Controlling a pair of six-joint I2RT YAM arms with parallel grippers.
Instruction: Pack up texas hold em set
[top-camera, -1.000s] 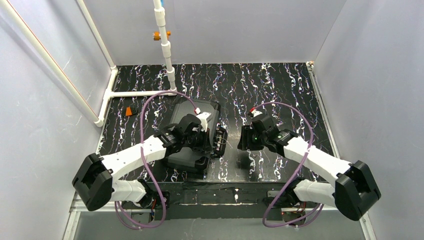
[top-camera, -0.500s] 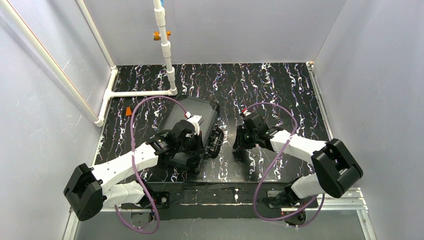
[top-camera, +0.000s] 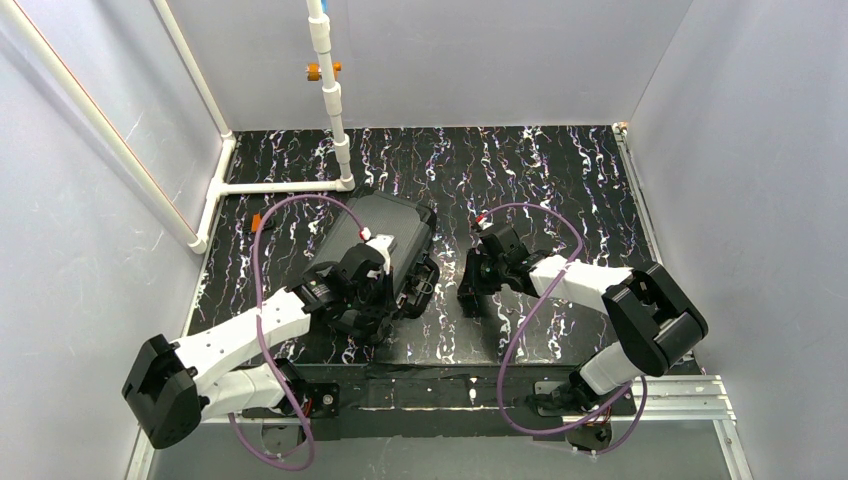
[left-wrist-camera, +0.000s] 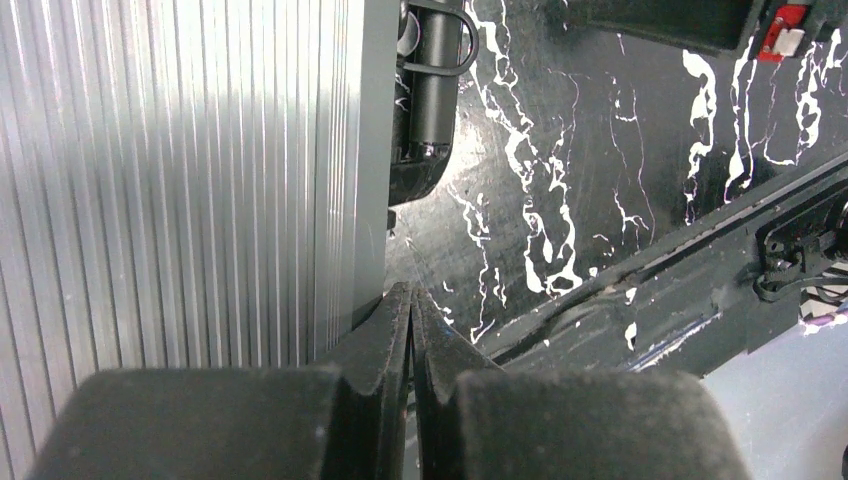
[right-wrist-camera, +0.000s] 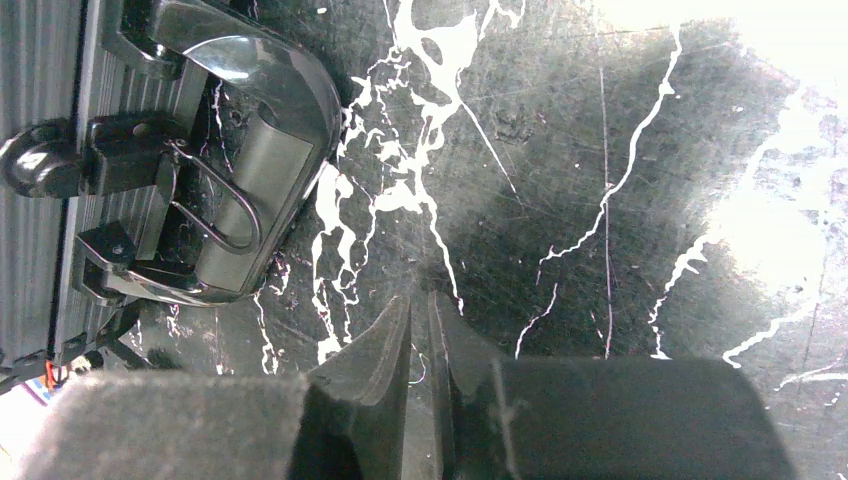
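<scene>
Step in hand: the case (top-camera: 395, 228) is seen with its ribbed lid (left-wrist-camera: 180, 180) down, and no chips, dice or discs are seen loose on the worktop (top-camera: 560, 180). The packing is judged to be at its closing stage, with the lid being pressed or steadied.
Case position: laid flat on the left half of the worktop, skewed, with its handle (right-wrist-camera: 250, 150) turned to the right-hand side.
Left jaws: closed tight, tip against tip, with nothing gripped between them.
Left jaws to case: set at the near right edge of the lid, the tips just at the rim where the ribbing ends. Whether the lid is actually touched cannot be told.
Right jaws: drawn almost together, with only a thin slit left between the tips and nothing held.
Right jaws to case: held over bare worktop just beside the handle side, apart from the handle itself.
Fastening: whether the catches on the handle side are snapped home cannot be told from these views.
Next move: if the catches are undone, they would have to be pushed flat while the lid is pinned by the other arm. A narrow closed tip is judged suited to that push.
Risk: the case may be slid across the smooth worktop if it is pushed from one side only.
</scene>
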